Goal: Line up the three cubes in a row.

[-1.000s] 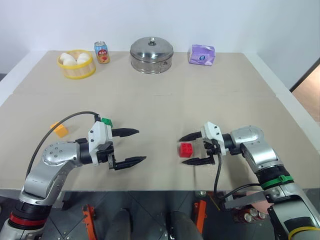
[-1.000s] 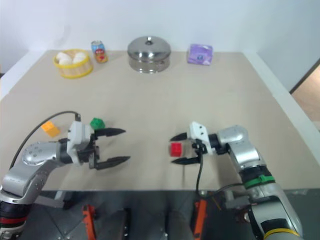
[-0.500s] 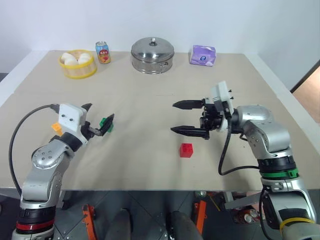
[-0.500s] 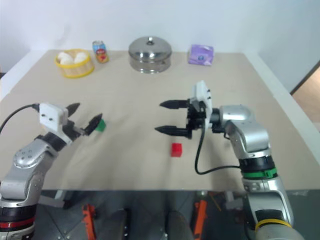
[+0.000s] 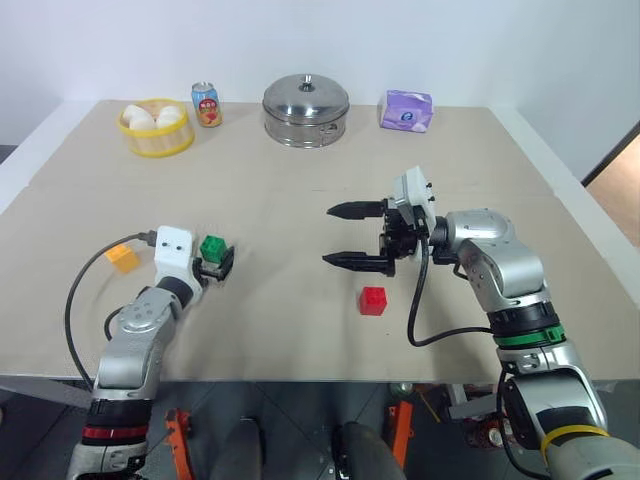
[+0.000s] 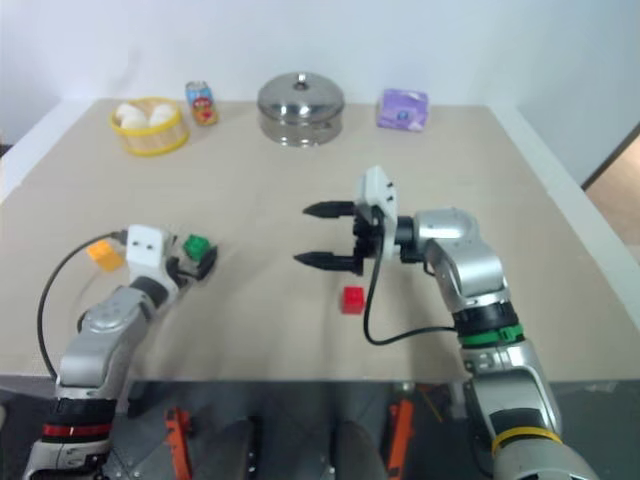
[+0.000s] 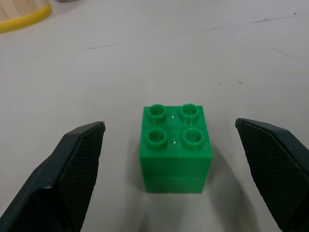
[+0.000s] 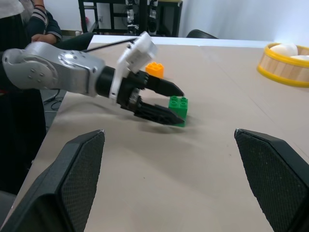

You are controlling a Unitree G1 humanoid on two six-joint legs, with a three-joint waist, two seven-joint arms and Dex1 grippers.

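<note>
Farthest left, the orange-yellow cube [image 5: 121, 258] sits untouched at about nine o'clock on the tan table [image 5: 300, 190], just beside the black cable of the left arm. Next along, the left gripper [image 5: 213, 262] has swung round from pointing across the table a second ago to facing the green cube [image 7: 175, 148] head-on, low over the surface. Its fingers are spread wide with the cube squarely between them and clear gaps on both sides, so nothing is pinched yet. That looks like the approach to a grasp being finished, with closing as the likely next step.

At the centre front, about six o'clock, the red cube [image 5: 373, 300] lies free on the table. A second ago the right gripper [image 5: 341, 236] was down around it; now it has lifted away and hangs above and behind the cube, jaws spread, holding nothing, pointing toward the robot's left.

So the three cubes remain well apart — orange-yellow and green near each other on the left, red alone in the middle — and no row has begun. My read is that the green one is due to be carried toward the red.
</note>
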